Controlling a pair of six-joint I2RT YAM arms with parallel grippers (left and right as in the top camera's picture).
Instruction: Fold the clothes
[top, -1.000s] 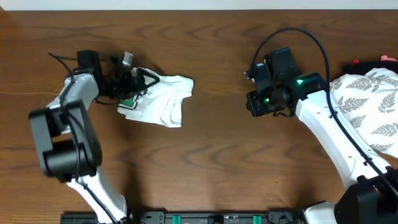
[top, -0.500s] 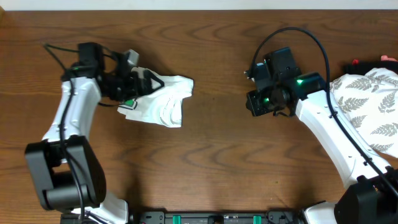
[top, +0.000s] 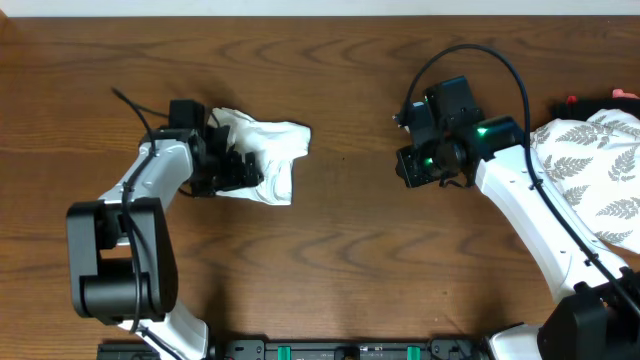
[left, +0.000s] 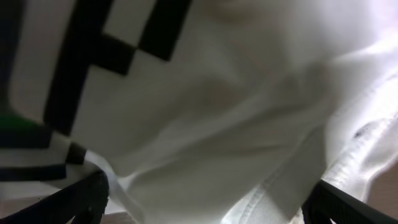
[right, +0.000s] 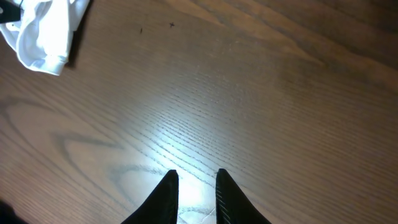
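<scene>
Your white T-shirt (top: 275, 145) lies in a bunched-up heap on the left half of the brown surface (top: 340, 250). It is not flat, and you cannot pick out its sleeves or neck from above.

Your left claw (top: 238, 168) sits on the left side of the heap and hides that part of the shirt. In the left wrist view you see almost only white cloth, very close and blurry. The black blocks of the graphic (left: 93, 56) show at the top left, cut off by the edge, with a bit of green beside them. The two fingers (left: 74, 202) poke in at the bottom corners, far apart, so this claw is wide. The cloth seems to lie between the fingers, but you cannot tell if they pinch it.

Your right claw (right: 194, 177) hangs over bare wood, well apart from the shirt. It is narrow, with a small gap, and holds nothing.

A leafy-patterned cloth (top: 590, 170) lies at the right edge, partly cut off and partly under the right arm. A small red thing (top: 572, 100) beside it is too tiny to name.
</scene>
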